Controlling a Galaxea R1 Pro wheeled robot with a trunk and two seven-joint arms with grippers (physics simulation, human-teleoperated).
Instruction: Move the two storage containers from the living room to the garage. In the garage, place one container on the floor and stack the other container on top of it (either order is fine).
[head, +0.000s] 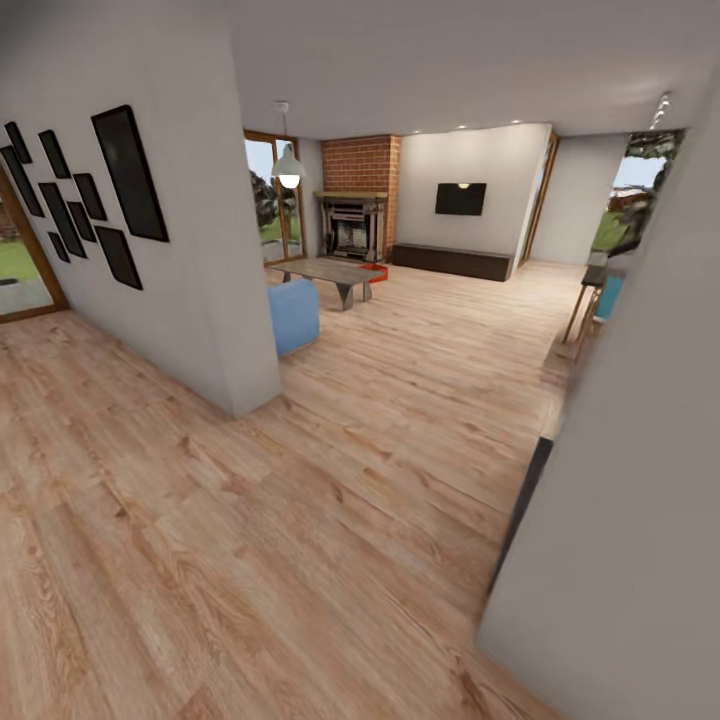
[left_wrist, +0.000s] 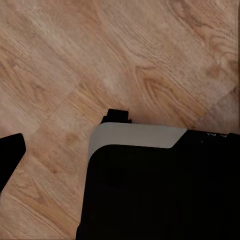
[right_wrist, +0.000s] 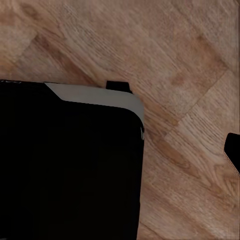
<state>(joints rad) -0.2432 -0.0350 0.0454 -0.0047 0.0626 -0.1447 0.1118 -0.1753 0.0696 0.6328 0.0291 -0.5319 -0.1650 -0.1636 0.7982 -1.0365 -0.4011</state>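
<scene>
I look into the living room over a light wood-plank floor (head: 400, 400). Far ahead, a small orange-red storage container (head: 376, 268) lies on the floor beside the coffee table (head: 330, 270), in front of the brick fireplace (head: 356, 215). It is too small to make out in detail, and a second container is hidden or out of view. A dark finger (left_wrist: 10, 155) juts in at the edge of the left wrist view, and another dark finger (right_wrist: 234, 152) at the edge of the right wrist view. Both hang over the plank floor, and their opening cannot be judged.
A white wall corner (head: 230, 300) with black picture frames juts in at the left, with the blue sofa (head: 295, 315) behind it. A grey wall (head: 620, 480) stands close on the right. A black TV (head: 460, 198) hangs at the back. My black base (left_wrist: 160, 190) is below the wrists.
</scene>
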